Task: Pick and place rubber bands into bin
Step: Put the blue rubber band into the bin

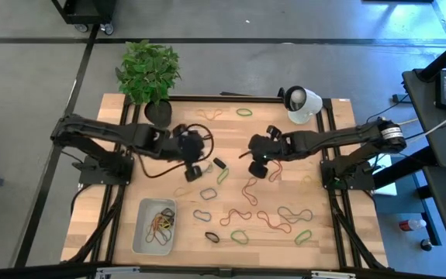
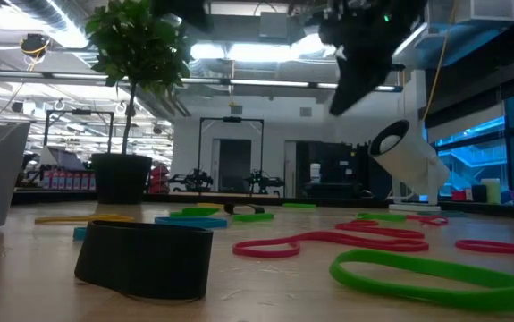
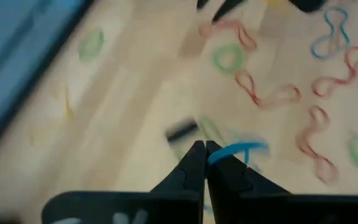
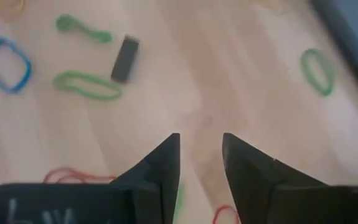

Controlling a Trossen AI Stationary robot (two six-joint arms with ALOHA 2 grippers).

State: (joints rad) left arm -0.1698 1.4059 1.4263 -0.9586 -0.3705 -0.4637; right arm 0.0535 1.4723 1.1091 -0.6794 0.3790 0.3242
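Many rubber bands (image 1: 246,211) in red, green, blue, tan and black lie scattered on the wooden table. The pale bin (image 1: 139,226) sits near the table's near left corner with several bands (image 1: 163,223) inside. My left gripper (image 1: 197,170) (image 3: 203,148) is shut and hovers at mid-table, just left of a black band (image 1: 219,163). A blue band (image 4: 4,62) (image 1: 207,192) is pinched between its fingertips. My right gripper (image 1: 257,166) (image 4: 201,146) is open over bare wood, right of the black band (image 4: 126,59).
A black plant pot (image 1: 158,112) with a leafy plant (image 1: 149,70) stands at the table's far left edge. A white cylindrical object (image 1: 304,103) lies at the far right. Green bands (image 4: 85,85) lie between the two grippers, and red bands (image 1: 267,221) cover the near right area.
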